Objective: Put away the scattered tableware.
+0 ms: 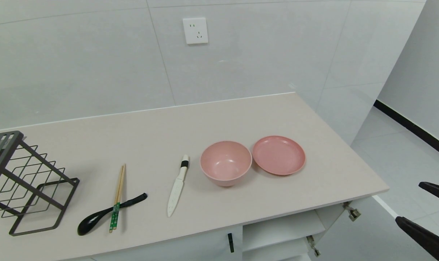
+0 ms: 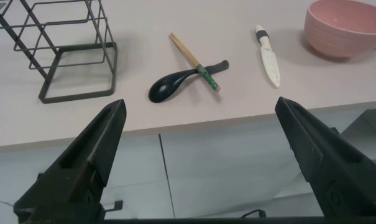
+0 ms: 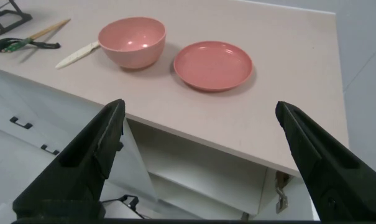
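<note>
On the beige counter [image 1: 219,123] lie a pink bowl [image 1: 226,162] and, just right of it, a pink plate [image 1: 278,154]. A white knife [image 1: 178,185] is left of the bowl. Farther left, wooden chopsticks [image 1: 117,197] cross a black spoon [image 1: 103,214]. My left gripper [image 2: 200,106] is open and empty, off the counter's front edge, facing the spoon [image 2: 175,81] and chopsticks [image 2: 194,60]. My right gripper [image 3: 200,104] is open and empty, in front of the counter's right end near the plate [image 3: 212,64] and bowl [image 3: 132,40]; its fingers [image 1: 422,232] show at the lower right.
A black wire rack [image 1: 27,181] stands at the counter's left end. Below the counter's right part an open cabinet shelf [image 1: 281,228] shows, with door hinges [image 1: 351,212]. A tiled wall with a socket [image 1: 195,30] backs the counter. Floor lies to the right.
</note>
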Robot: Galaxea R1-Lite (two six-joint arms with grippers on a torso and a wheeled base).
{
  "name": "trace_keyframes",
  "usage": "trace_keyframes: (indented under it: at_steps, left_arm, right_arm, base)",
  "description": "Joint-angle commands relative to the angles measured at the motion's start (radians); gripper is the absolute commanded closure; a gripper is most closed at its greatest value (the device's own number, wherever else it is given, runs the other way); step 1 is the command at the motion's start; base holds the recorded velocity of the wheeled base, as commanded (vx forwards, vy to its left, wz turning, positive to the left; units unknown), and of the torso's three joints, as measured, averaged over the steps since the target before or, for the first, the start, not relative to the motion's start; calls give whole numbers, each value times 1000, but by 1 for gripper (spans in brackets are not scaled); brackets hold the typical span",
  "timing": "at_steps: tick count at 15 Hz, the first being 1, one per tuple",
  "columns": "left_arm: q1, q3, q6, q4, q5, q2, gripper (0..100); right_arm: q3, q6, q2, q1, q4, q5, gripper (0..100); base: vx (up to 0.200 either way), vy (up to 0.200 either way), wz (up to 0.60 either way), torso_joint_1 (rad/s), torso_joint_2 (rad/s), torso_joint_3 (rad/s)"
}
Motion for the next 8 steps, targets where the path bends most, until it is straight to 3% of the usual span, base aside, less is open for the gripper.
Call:
trace_keyframes:
  at_steps: [1, 5, 8]
  left_arm:
    - [0, 0, 0, 0, 0, 1, 0]
    - [0, 0, 0, 0, 0, 1, 0]
    - [0, 0, 1, 0, 0, 1, 0]
  right_arm:
    - [-52, 2, 84, 2, 6, 2, 0]
    - [-142, 1, 149, 2, 111, -6, 0]
    - [-236, 1, 180, 4, 276, -77, 0]
  base:
    - [0, 0, 0, 0, 0, 0]
    - [0, 0, 0, 0, 0, 0]
    - [0, 0, 0, 0, 0, 0]
